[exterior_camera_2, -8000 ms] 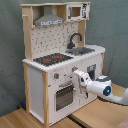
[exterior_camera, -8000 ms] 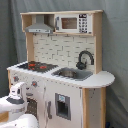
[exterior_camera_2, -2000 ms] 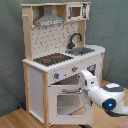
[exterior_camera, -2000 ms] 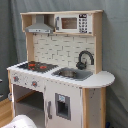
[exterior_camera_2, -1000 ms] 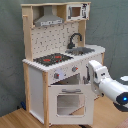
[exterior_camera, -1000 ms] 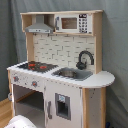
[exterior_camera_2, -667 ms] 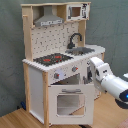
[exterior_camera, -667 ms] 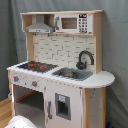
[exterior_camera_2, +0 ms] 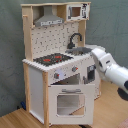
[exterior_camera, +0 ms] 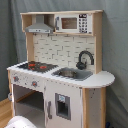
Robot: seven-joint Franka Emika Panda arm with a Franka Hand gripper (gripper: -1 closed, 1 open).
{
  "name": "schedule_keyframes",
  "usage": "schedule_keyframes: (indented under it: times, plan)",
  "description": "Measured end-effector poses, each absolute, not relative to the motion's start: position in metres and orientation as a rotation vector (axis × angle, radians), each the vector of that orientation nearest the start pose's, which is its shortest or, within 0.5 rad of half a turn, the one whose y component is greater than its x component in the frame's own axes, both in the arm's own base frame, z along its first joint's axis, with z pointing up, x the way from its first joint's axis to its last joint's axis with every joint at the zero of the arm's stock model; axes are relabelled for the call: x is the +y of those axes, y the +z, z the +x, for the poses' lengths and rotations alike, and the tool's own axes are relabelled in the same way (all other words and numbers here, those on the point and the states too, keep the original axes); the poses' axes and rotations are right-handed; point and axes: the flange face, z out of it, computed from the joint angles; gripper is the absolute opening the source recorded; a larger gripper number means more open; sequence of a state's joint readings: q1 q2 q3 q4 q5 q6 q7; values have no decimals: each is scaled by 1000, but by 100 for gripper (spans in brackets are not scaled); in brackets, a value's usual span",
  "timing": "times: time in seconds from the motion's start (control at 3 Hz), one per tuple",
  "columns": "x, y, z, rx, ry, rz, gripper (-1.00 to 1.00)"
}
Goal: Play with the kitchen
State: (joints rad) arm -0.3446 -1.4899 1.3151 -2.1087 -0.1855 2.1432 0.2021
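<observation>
Toy kitchen [exterior_camera_2: 57,70] stands on the wood floor before the grey curtain, oven door open. Arm [exterior_camera_2: 112,70] sits beside its sink; you cannot tell the pincer's state. Play looks barely begun.

My gripper shows only in the second exterior view. In the second exterior view my arm [exterior_camera_2: 111,69] blocks the right end of the kitchen's [exterior_camera_2: 55,60] counter and runs off the right edge.

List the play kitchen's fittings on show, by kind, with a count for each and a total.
Stovetop: 1
Sink: 1
Faucet: 1
Hood: 1
Microwave: 1
Windowed oven door: 1
Total: 6
</observation>
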Motion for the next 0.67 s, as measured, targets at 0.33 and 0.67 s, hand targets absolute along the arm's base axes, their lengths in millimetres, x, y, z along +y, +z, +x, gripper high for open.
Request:
schedule_keyframes:
  times: [0.33,0.67]
  plan:
    - [506,509,109,724,1191,1466,100]
    - [488,529,112,758,1126,1466,100]
